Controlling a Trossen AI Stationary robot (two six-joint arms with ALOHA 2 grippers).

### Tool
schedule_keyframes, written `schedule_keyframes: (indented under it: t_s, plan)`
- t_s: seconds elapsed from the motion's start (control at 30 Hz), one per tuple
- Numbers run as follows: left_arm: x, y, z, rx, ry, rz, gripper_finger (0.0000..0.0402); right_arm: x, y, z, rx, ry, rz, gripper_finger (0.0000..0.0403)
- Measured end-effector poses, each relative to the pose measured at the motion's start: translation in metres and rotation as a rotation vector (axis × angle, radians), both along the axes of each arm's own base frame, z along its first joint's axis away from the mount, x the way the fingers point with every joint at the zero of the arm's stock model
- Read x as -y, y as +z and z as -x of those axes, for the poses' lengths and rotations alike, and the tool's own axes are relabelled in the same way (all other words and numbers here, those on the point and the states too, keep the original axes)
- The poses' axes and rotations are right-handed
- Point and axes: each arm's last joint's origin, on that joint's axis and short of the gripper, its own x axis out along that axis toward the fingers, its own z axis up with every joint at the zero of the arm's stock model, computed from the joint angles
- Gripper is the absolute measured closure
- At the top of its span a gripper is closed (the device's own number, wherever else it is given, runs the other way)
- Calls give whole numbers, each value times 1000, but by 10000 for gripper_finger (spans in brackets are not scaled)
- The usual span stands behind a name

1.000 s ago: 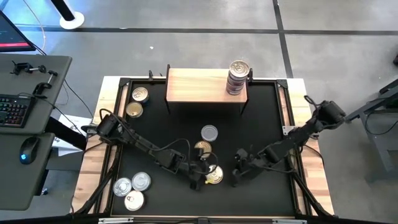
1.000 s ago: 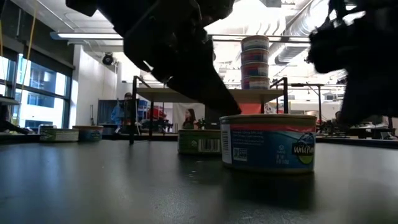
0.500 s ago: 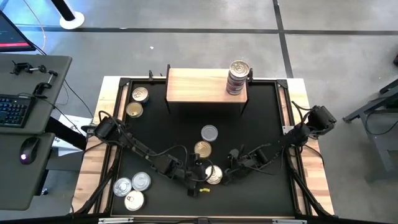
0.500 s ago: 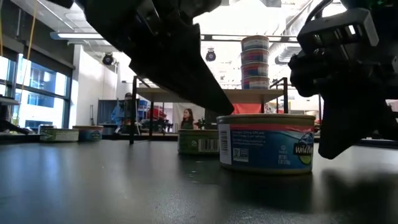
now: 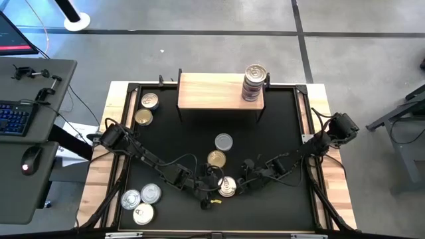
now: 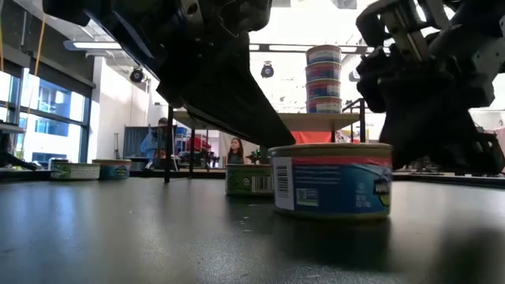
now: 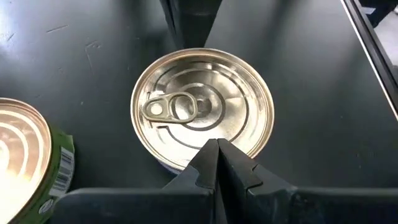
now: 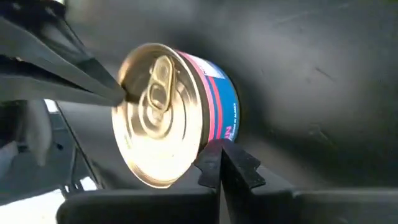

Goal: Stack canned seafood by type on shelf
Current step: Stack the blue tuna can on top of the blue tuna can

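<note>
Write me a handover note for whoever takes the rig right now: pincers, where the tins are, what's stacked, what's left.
Left pincer: shut, tips against the near rim of the pink-label tin at front centre.
Right pincer: shut, pressed to the same tin's opposite side. Neither holds it; it sits on the black table.
Done: one stack of tins on the shelf, right end.
Left: the pink-label tin, the green-label tin and a silver one behind it, two tins at back left, three tins at front left.
</note>
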Motion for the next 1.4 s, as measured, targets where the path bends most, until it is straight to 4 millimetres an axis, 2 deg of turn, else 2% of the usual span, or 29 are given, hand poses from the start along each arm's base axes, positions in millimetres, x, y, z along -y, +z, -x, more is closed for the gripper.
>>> schedule_keyframes:
  t_s: [0.33,0.47,0.7,0.87,1.03,1.13,1.2,1.4]
  plan:
    - [-3,-6,9,-111,-12,-69,402,-10,24,-17,123,43,-25,403]
    - [-7,-17,11,-163,-33,-112,402,-12,33,-22,155,65,-8,403]
    - [-8,-13,17,-207,-41,-144,401,-17,50,-32,210,157,20,403]
    - [-9,1,31,-272,-39,-194,401,-14,83,-40,308,334,120,403]
    - [-6,20,46,-266,45,-207,401,-11,115,-53,348,547,328,399]
    - [2,33,52,-190,112,-179,401,-8,129,-59,299,681,479,370]
    - [9,37,56,-148,159,-144,401,-8,130,-64,243,775,564,332]
    - [35,41,70,-46,278,11,401,-16,121,-81,82,1071,714,173]
